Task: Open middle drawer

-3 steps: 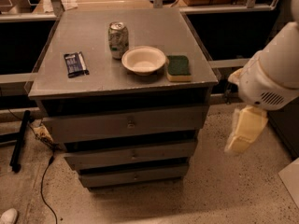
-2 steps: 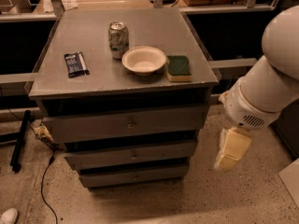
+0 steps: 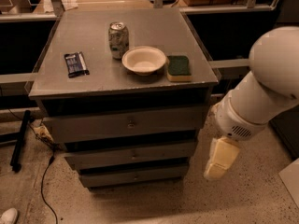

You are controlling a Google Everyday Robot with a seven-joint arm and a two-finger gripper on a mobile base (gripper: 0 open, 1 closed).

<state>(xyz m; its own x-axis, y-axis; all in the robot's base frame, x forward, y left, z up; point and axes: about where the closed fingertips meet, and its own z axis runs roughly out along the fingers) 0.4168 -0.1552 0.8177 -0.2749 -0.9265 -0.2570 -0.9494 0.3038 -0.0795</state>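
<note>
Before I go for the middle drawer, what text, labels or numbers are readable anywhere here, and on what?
No text can be read.
Silver patterned drinks can: print too blurred to read.
Dark rectangular snack packet: markings too blurred.
Grey middle drawer front: no label visible.
Cream end effector, hanging just right of that drawer: no marking visible.

Item: gripper (image 3: 215,171). Over the last second I log a shift toward 7 o'clock, from well out at the right of the cabinet (image 3: 154,31) to a lower spot near the right end of the middle drawer (image 3: 131,155), apart from it.

Item: arm (image 3: 254,101). Its white casing swings in from 3 o'clock and now fills more of the right side. Its rounded joint now shows at 2 o'clock.
</note>
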